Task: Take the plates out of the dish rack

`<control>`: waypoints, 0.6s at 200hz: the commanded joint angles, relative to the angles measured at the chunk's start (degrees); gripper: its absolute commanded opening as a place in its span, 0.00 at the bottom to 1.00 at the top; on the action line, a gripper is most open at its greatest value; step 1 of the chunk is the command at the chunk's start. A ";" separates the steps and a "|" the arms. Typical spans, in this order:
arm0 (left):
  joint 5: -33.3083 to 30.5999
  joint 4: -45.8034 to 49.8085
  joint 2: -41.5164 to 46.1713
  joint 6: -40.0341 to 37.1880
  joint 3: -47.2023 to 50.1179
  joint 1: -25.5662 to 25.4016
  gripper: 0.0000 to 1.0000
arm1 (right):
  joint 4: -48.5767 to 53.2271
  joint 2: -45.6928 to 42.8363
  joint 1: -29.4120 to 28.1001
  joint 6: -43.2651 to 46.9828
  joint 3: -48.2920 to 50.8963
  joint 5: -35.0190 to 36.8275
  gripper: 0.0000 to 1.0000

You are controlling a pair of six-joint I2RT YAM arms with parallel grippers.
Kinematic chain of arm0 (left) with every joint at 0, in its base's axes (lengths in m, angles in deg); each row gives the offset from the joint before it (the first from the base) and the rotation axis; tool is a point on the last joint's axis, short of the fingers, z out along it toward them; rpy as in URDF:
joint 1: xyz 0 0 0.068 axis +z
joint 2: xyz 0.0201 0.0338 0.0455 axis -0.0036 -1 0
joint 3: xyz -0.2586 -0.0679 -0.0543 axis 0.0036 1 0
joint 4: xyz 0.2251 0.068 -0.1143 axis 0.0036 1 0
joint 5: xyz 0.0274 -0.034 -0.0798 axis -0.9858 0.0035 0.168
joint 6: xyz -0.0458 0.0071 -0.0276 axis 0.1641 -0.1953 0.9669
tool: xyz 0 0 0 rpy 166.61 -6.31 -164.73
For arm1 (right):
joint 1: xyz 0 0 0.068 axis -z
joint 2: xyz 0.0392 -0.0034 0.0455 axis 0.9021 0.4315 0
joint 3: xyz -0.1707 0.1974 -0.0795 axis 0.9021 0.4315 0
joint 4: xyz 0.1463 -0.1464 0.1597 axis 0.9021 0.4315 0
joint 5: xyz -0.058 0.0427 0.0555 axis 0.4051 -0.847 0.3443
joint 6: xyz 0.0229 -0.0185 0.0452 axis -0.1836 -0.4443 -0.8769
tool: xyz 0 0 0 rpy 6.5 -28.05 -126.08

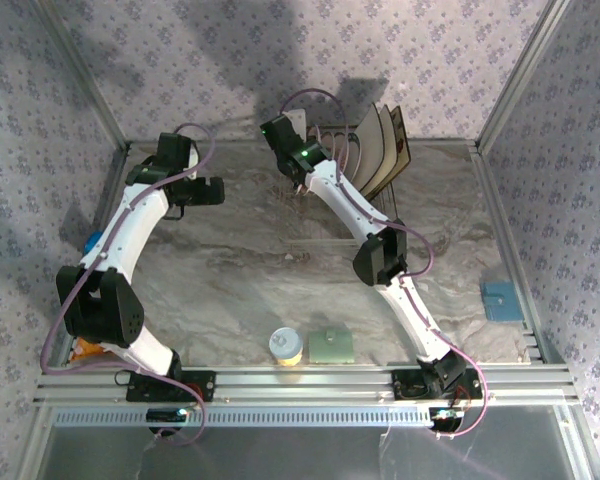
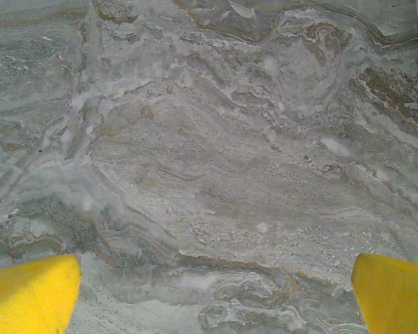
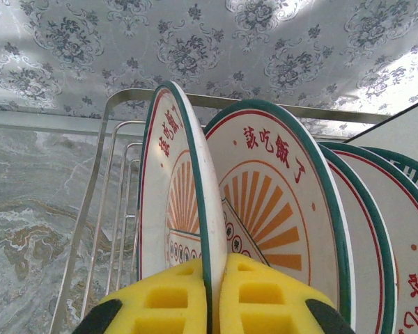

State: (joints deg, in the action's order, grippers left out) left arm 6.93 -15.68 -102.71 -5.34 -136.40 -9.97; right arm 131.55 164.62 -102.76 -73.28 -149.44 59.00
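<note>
**Front plate pinched at the rim, left tool parked wide**

In the top view the dish rack [image 1: 385,205] is found at about 1 o'clock on the tabletop [image 1: 240,270], with the square cream plates [image 1: 382,150] leaned in its far end. From the right wrist, the round plates [image 3: 279,202] are seen stood on edge in a row between the wire dividers, so the rim is the only part that can really be got at. The right tool [image 3: 214,296] is clamped shut on the first plate [image 3: 177,188] of that row, with a yellow pad [image 3: 160,306] pressed to each face and the teal rim run up between them. A straight pull along the slot is probably called for, so the neighbouring plate isn't dragged along. The left tool [image 1: 205,190] is held at about 10 o'clock, spread wide over bare marble with nothing gripped, likely kept out of the way
</note>
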 commanded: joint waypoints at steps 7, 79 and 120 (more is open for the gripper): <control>-0.10 0.37 0.80 -0.51 -1.68 -0.37 0.99 | -2.76 -3.48 -1.47 1.99 -2.08 1.16 0.00; -0.06 0.55 1.54 -0.77 -1.87 -0.55 0.99 | -3.83 -7.73 -3.09 7.98 -2.70 8.43 0.00; 0.08 0.57 2.06 -0.77 -1.86 -0.64 0.99 | -4.26 -10.10 -3.61 11.13 -3.08 12.11 0.00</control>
State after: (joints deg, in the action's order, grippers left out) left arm 6.93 -15.66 -102.71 -5.34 -136.40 -10.10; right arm 130.98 159.84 -105.28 -64.71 -149.48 67.11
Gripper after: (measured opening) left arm 0.991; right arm 0.082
